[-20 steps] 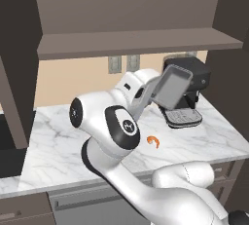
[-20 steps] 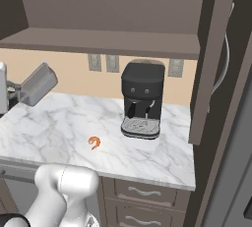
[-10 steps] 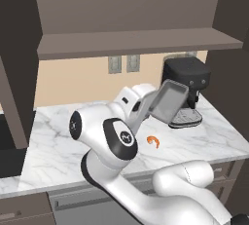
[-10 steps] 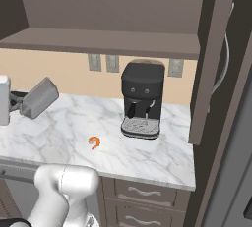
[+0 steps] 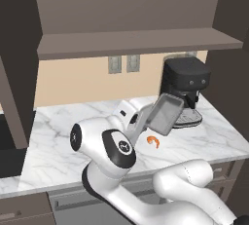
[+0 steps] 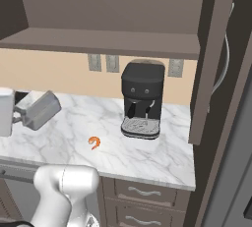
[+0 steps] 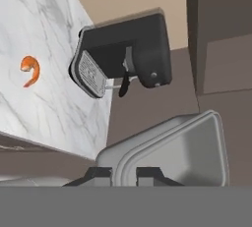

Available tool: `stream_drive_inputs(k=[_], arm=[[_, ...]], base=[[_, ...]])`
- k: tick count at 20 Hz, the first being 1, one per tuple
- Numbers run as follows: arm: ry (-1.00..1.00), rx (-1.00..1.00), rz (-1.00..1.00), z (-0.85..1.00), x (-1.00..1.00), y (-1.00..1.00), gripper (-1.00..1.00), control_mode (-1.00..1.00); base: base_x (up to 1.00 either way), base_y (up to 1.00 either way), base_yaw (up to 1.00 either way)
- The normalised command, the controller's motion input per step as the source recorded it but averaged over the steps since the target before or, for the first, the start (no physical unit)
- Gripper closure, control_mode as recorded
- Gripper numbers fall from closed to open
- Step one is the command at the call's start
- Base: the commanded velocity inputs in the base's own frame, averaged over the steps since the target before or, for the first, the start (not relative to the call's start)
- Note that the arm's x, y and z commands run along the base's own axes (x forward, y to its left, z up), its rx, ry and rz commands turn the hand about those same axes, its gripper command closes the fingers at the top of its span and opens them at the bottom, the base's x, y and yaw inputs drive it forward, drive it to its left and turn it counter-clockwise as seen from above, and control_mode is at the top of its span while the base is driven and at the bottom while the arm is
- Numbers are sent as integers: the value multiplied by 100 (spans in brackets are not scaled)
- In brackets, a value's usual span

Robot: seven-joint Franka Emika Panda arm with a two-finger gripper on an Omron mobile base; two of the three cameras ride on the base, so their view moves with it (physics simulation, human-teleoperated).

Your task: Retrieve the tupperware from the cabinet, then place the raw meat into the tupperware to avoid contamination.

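The claw (image 7: 124,174) pinches the rim of the tupperware (image 5: 165,113), a smooth grey see-through box with round corners, tilted in the air above the white marble surface (image 5: 53,141). The small curly orange raw meat (image 5: 153,141) lies just below it.

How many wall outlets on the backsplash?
3. Two side by side left of the coffee machine: left outlet and middle outlet. Right outlet sits to its right. More may hide behind the machine.

A white marble counter (image 6: 147,157) runs below a beige wall (image 6: 69,71) with grey outlets (image 5: 121,64), drawers (image 6: 142,191) beneath.
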Motion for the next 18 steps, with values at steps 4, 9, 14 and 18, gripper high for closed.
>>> stream_drive_inputs(k=[4,9,14,18], arm=[[6,0,3,-34,8,4,100,-100],[7,0,7,-24,23,11,100,-100],[8,0,8,-21,27,10,100,-100],[10,0,8,-27,27,9,100,-100]], base=[[0,0,0],[0,0,0],[0,0,0],[0,0,0]])
